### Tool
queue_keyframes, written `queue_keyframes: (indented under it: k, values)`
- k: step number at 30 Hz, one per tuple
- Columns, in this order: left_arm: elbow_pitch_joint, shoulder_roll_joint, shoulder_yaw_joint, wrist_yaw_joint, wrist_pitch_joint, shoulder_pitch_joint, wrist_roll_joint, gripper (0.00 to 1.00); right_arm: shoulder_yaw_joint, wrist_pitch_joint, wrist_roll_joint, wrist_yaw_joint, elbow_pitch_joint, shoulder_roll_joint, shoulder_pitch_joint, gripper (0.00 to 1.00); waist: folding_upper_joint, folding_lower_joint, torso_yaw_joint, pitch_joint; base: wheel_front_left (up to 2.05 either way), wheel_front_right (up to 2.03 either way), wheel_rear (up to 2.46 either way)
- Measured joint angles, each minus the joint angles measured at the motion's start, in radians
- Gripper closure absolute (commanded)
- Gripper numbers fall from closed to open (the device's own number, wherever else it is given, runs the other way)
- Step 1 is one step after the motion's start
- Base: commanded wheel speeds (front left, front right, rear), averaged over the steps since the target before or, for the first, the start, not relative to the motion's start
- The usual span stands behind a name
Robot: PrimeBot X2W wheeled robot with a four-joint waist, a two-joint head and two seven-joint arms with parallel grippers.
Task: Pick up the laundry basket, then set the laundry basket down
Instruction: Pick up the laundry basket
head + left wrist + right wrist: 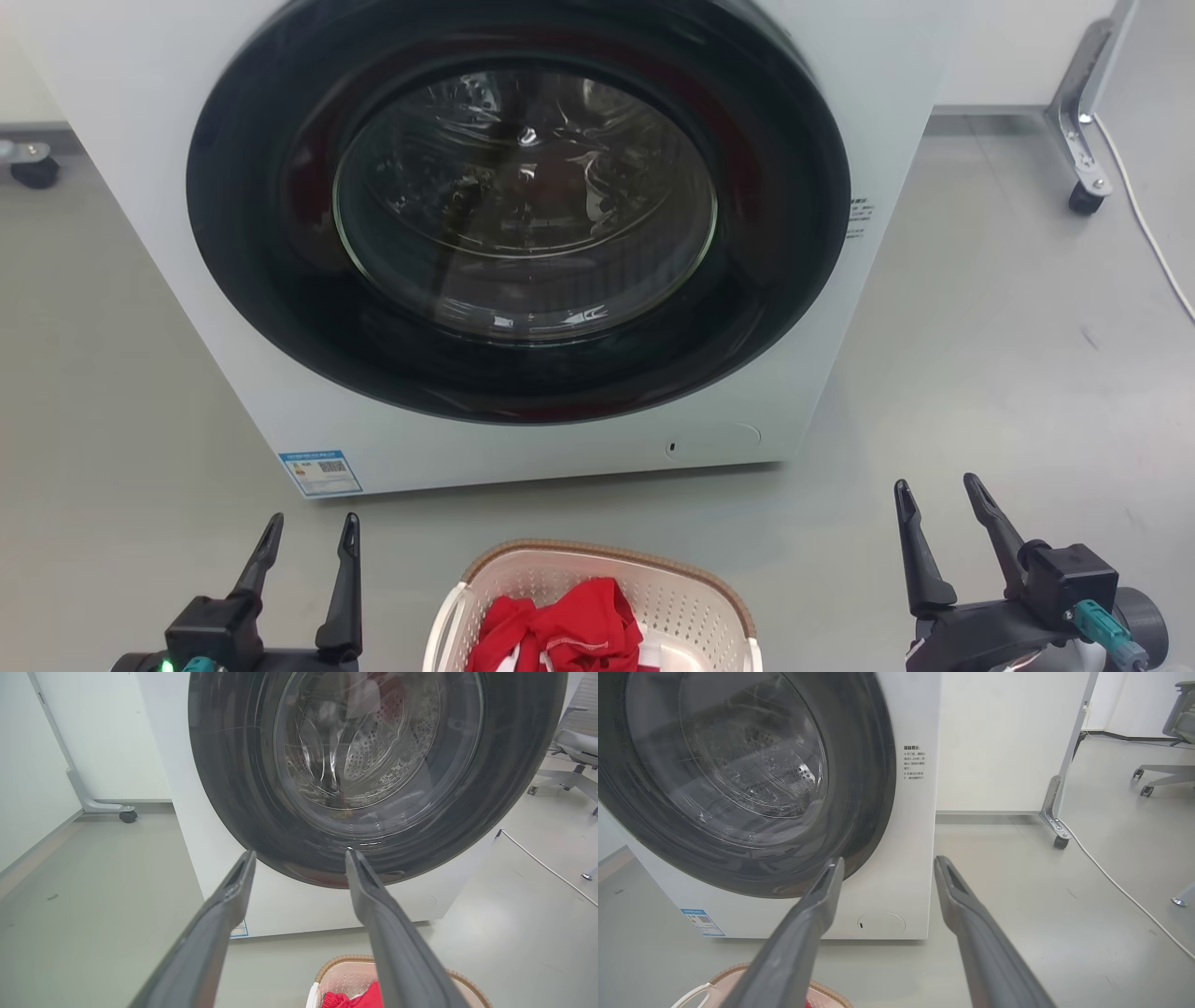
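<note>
The laundry basket (691, 597) stands on the floor at the bottom middle of the head view, cream-white and perforated with a brown woven-look rim. A red garment (560, 635) lies inside it. My left gripper (313, 527) is open to the basket's left, and my right gripper (938, 492) is open to its right; neither touches it. In the left wrist view the basket (345, 975) sits low between and behind my open left gripper (301, 857). Its rim and a white handle of the basket (733, 970) peek in at the lower left of the right wrist view, beside my open right gripper (888, 863).
A white washing machine (840, 308) with a shut dark round door (518, 210) stands just beyond the basket. Grey floor (1008, 373) spreads to both sides. A castered partition leg (1083, 140) and a white cable (1144, 224) lie at the far right; an office chair (1171, 765) is further right.
</note>
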Motion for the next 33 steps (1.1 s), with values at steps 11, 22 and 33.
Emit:
queue_keyframes:
  k: [11,22,33]
  values:
    - [-0.03,0.002,-0.003,-0.002,0.01,-0.013,0.0,0.0,-0.006,0.0,-0.002,-0.001,-0.043,0.01,-0.017,0.0,0.0,0.0002,0.001,0.094,0.0,0.0,0.0]
    - [-0.021,0.007,-0.02,-0.03,0.036,-0.094,0.0,0.0,-0.014,0.0,-0.011,-0.01,-0.062,0.019,-0.071,0.0,0.0001,0.0003,-0.002,0.243,0.0,0.0,0.0]
    - [0.032,0.03,-0.032,-0.091,0.071,-0.214,-0.003,0.0,-0.011,0.0,-0.036,-0.017,-0.084,0.039,-0.136,0.0,0.0001,0.0003,-0.009,0.404,0.0,0.0,0.0]
